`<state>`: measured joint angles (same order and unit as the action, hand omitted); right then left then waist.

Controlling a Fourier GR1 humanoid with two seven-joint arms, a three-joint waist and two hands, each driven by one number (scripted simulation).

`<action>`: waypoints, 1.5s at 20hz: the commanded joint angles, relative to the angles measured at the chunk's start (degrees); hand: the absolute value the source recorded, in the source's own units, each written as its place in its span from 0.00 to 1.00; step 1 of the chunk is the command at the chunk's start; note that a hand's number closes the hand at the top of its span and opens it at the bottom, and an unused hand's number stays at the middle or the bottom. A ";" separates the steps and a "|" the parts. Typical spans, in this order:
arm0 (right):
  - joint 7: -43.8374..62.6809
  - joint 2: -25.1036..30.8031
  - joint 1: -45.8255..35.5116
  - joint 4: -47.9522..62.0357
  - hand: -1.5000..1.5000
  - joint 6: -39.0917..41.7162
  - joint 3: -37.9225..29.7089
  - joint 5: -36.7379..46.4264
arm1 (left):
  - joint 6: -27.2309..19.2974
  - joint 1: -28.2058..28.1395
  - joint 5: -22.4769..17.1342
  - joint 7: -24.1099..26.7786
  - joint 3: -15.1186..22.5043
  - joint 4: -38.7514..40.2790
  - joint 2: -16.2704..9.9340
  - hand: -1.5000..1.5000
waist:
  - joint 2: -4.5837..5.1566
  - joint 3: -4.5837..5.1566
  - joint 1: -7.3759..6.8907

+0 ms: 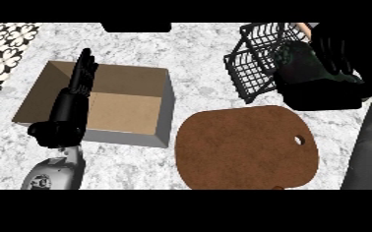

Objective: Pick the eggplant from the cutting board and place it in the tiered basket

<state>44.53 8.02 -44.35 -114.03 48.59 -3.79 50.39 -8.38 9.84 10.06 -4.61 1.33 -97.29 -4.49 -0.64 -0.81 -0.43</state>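
Note:
The brown cutting board (247,147) lies at the lower middle with nothing on it. The black wire tiered basket (251,69) stands at the upper right. My right hand (338,49) is at the basket's right side, its fingers curled round a dark, dull shape that looks like the eggplant (301,64). The eggplant is against the basket's wire wall; whether it rests inside I cannot tell. My left hand (80,78) rests open at the left, fingers straight and pointing up, over the cardboard box.
An open cardboard box (123,108) sits left of the cutting board on the marble counter (196,49). A patterned tile strip (13,44) runs along the far left edge. My right forearm (361,152) crosses the lower right edge.

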 commanded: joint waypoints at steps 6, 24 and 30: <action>-3.86 5.25 -7.46 16.59 1.00 -7.44 -0.97 4.88 | 0.83 -4.51 -0.25 3.16 2.31 5.17 3.15 0.50 | 1.08 0.88 -0.69; -15.46 5.25 -4.63 37.25 0.00 -25.74 -11.75 0.02 | 0.70 -1.62 1.12 0.40 1.32 6.46 3.58 0.50 | 1.04 0.80 0.16; -15.65 4.35 -9.71 39.73 0.00 -34.25 -20.59 -5.39 | 0.97 -1.22 1.10 0.25 1.20 6.02 3.76 0.50 | 1.03 0.80 0.15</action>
<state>28.63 13.99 -52.25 -74.94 19.85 -20.09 47.67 -7.30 10.63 11.28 -4.76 0.75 -97.00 -3.24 -0.33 -0.99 -0.80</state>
